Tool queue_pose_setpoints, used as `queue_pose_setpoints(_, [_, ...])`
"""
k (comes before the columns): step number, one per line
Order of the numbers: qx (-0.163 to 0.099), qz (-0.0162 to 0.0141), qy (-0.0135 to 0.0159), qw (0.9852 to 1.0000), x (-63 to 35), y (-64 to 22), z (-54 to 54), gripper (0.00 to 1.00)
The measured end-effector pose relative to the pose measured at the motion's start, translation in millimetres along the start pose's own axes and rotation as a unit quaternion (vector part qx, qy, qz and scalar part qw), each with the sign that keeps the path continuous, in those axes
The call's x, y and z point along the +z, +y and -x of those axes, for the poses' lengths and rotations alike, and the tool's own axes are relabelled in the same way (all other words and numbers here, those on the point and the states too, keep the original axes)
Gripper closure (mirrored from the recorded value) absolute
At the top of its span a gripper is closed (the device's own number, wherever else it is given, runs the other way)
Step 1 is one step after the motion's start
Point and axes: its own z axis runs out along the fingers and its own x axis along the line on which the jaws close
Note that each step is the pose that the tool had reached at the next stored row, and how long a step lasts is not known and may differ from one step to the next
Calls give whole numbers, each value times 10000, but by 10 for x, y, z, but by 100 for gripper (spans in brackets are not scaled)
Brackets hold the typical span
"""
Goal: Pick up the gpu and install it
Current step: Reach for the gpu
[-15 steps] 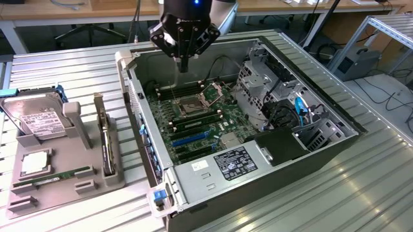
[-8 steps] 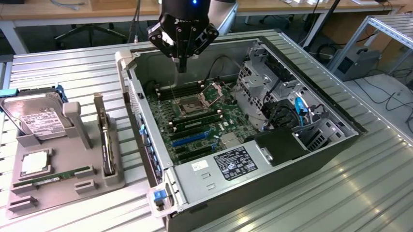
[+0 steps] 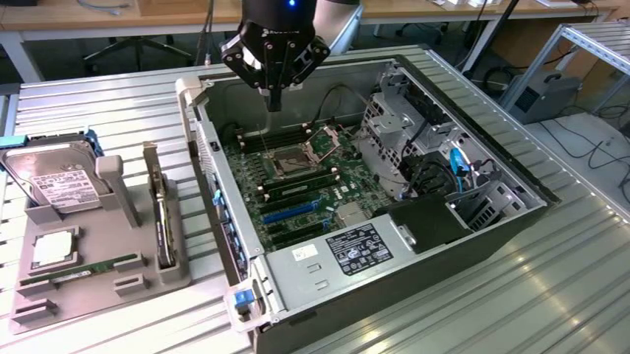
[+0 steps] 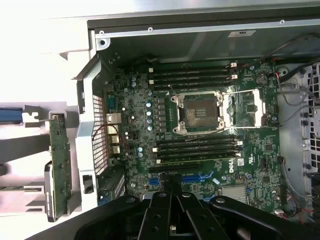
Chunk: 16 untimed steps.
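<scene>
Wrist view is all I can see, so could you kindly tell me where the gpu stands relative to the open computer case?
Observer: The gpu stands on edge in a gray holder outside the case, on the exterior view's left.
Operator: Thank you. Does that holder carry anything else?
Observer: Yes, a silver hard drive stands propped in it too.
Operator: And how is the hand placed, please?
Observer: The hand hangs shut and empty above the open case, over the motherboard, touching nothing.
</scene>
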Motion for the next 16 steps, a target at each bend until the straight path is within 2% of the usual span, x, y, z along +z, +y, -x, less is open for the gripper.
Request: queue_pose_setpoints(16, [0, 0, 0, 10000, -1, -4, -58, 89])
